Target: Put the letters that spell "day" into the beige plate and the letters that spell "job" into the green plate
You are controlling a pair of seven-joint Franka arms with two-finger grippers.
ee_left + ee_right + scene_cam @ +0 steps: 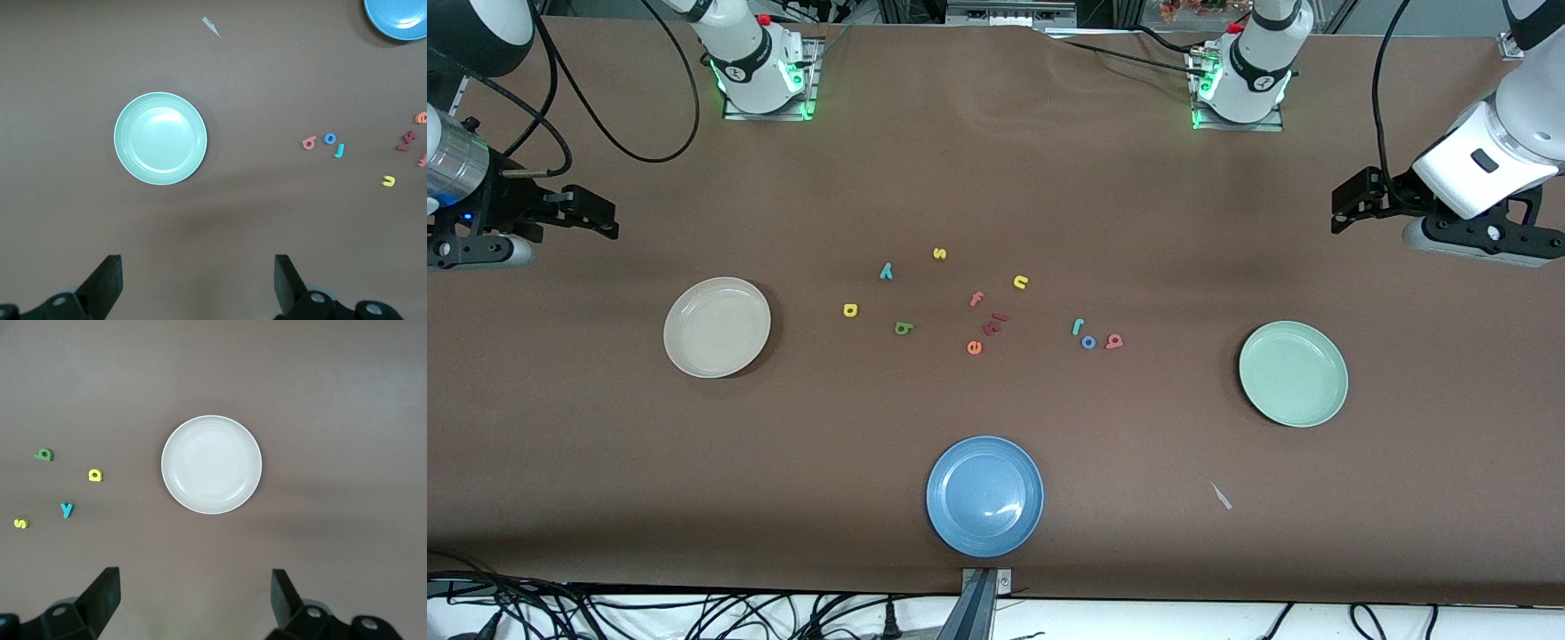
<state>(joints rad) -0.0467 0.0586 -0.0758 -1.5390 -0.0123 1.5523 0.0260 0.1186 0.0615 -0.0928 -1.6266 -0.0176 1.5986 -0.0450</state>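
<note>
**Both pincers wide and empty, every letter on the tabletop**

Your left pincer (pixel 197 283) hangs with its fingers spread wide and nothing between them, above the brown tabletop (pixel 996 178) at its own arm's end. Under it, toward the front camera, lies the round, shallow mint-green plate (pixel 1293 373), bare inside. From there toward the table's middle you find the red-pink foam "b" (pixel 1114 340), the blue foam ring "o" (pixel 1088 342) and the teal hooked "j" (pixel 1078 326), clustered close together.

Your right pincer (pixel 195 603) waits at the other end, fingers likewise spread and holding nothing. The round, shallow cream-beige plate (pixel 717 326) lies under it, also bare. Toward the middle from that plate come the yellow foam "a" (pixel 850 309), the olive-green "d" (pixel 903 328) and the teal "y" (pixel 886 271).

Between the two groups lie a yellow "s" (pixel 939 253), yellow "n" (pixel 1021 282), salmon "f" (pixel 976 299) and orange "e" (pixel 974 348). A round blue plate (pixel 984 495) sits nearest the front camera.
</note>
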